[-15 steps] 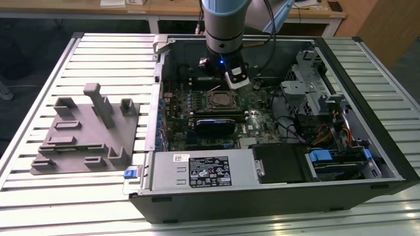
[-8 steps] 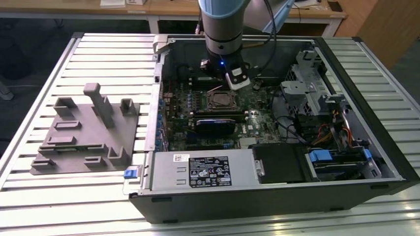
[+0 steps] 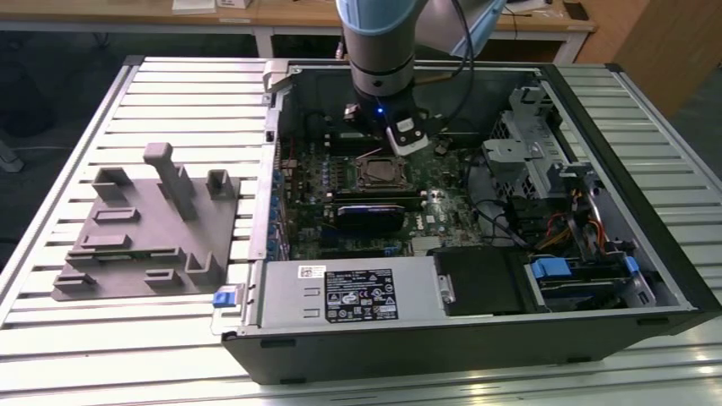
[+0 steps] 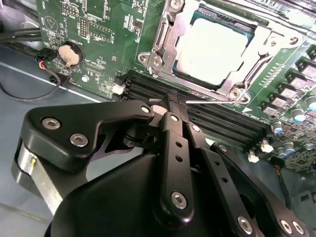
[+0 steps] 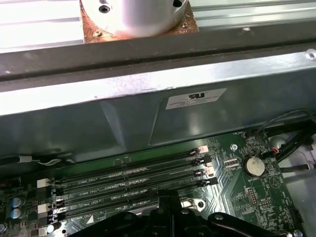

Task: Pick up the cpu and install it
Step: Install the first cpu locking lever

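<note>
Gripper (image 4: pixel 174 101) fingers pinched together on nothing, hovering over the black memory slots (image 4: pixel 207 121) mid-frame in the second wrist view. Upper right there, the cpu (image 4: pixel 212 47) sits in its socket (image 4: pixel 163 37).

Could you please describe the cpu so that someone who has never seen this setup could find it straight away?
Start at the open computer case on the slatted table, then find the green motherboard inside. The cpu lies in the metal-framed socket beside the black memory slots. Its pale silvery square top sets it apart from the darker parts around it.
</note>
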{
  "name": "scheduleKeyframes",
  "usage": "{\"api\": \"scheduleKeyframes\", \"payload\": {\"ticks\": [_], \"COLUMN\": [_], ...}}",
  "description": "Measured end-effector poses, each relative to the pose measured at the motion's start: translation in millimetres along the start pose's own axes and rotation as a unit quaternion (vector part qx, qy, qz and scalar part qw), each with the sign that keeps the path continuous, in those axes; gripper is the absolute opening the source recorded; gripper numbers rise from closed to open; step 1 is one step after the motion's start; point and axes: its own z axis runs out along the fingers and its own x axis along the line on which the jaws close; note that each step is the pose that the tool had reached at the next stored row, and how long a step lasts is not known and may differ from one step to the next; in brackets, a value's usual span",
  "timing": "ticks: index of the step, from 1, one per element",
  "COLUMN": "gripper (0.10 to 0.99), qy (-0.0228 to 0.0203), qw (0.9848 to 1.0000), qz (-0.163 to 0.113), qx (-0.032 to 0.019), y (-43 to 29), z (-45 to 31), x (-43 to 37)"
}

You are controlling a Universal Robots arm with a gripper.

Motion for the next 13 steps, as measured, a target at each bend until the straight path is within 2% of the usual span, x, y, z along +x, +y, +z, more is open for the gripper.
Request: {"api": "scheduleKeyframes", "payload": {"ticks": [13], "gripper": [0.106], "qy": [-0.0113], "qw": [0.9997], "qz": [0.02], "qx": [0.0092], "y": [2.5], "z": [5.5], "x": [2.5]}}
